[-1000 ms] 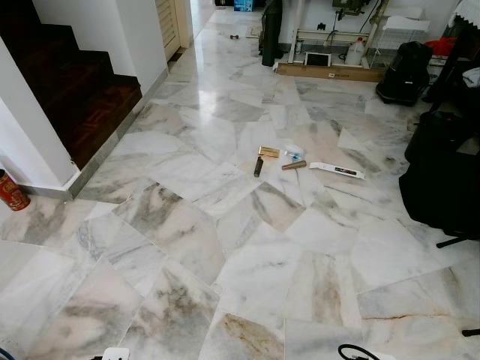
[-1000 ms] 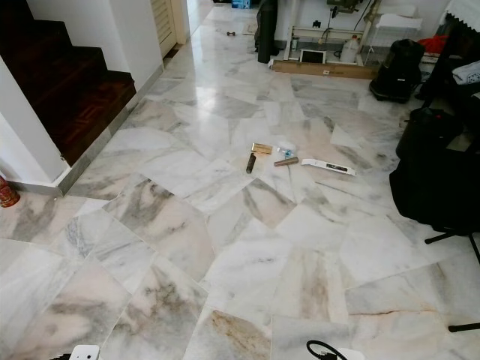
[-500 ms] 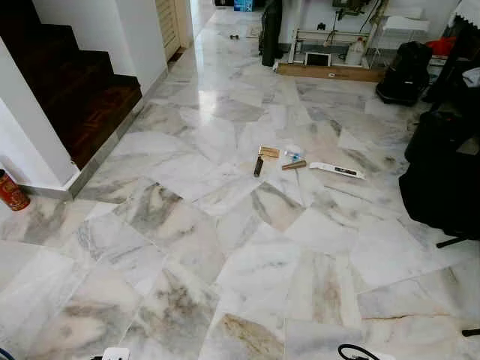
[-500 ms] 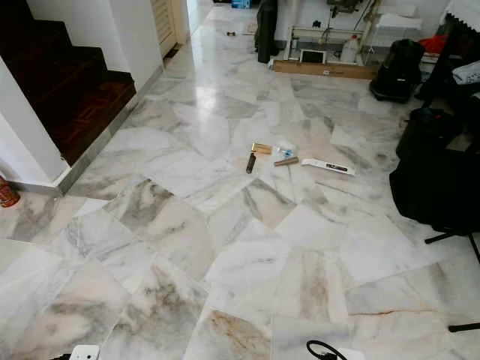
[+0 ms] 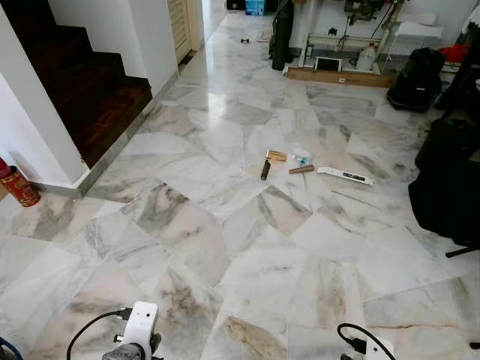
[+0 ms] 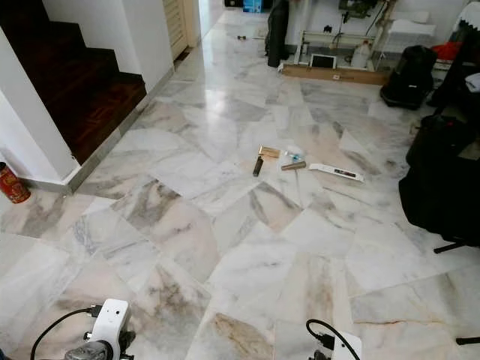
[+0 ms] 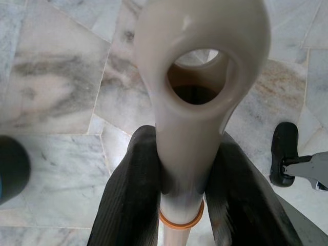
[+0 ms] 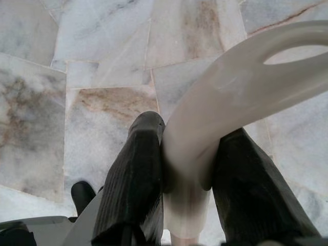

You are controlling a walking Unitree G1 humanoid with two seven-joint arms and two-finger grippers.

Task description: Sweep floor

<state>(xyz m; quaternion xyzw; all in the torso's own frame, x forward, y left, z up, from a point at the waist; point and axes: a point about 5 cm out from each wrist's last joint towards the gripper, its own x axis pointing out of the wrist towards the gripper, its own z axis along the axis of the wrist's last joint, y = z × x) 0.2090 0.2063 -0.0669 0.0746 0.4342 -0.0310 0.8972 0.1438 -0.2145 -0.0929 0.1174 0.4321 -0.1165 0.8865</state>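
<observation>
Head camera: a polished floor of irregular grey-veined white marble slabs stretches ahead, glossy with reflected light. A small cluster of litter lies mid-floor: a brass-coloured flat piece with a dark handle, a short brown cylinder and a long white strip close together. Dark wooden stairs rise on the left beside a red can; black bags are cut off on the right. The white wrist units and black cables sit at the bottom edge, mostly cropped.

Left wrist: the left gripper has its ribbed black jaws pinching a smooth beige plastic handle with an oval hanging hole, an orange ring at its base; what the handle belongs to is out of sight.

Right wrist: the right gripper jaws clamp a glossy cream-white curved plastic handle, its loop cropped by the frame.
</observation>
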